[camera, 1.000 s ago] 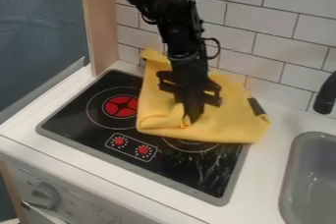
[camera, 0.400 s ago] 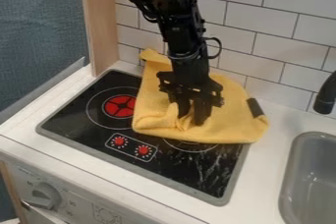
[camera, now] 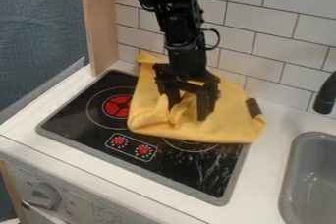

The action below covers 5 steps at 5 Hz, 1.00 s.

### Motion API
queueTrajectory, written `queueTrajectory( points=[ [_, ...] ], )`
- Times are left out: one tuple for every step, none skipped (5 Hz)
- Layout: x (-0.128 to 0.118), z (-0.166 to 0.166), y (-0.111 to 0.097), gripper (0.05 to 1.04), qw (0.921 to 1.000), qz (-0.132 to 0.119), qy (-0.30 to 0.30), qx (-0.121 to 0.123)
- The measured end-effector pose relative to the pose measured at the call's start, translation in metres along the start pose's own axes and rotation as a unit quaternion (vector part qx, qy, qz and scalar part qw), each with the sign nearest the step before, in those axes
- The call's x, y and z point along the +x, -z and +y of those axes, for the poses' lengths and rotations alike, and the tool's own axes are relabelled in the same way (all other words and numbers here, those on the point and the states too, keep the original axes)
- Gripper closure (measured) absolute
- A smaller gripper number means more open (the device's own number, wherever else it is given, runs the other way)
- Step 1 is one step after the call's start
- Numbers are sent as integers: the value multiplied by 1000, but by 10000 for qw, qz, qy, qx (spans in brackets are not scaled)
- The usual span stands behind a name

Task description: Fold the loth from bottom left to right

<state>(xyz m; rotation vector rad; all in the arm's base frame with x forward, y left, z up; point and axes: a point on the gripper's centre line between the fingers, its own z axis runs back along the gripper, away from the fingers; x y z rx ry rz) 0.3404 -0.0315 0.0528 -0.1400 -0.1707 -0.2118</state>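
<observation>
Where the gripper (camera: 189, 112) hangs down over the yellow cloth (camera: 226, 125), its two fingers stand apart, with a raised, bunched fold showing between them; whether either finger touches the fabric cannot be told. The cloth covers the far right corner of the hob (camera: 138, 154) and spreads past its edge onto the white worktop (camera: 259, 188), near the tiled wall (camera: 263, 48). A dark piece (camera: 254, 107) lies at its right end. The red burner (camera: 117, 106) is uncovered near the hob's far left corner.
</observation>
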Motion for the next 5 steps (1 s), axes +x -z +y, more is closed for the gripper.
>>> queueTrajectory(
  points=[
    [5,-4,-24,81,9998,-173,11,27],
    [8,-17,-56,85,9990,-437,128,26],
    [12,-26,-78,85,9978,-632,164,-111],
    [12,-28,-88,85,9970,-742,189,-119],
    [12,-29,-88,85,9970,-742,187,-129]
  ],
)
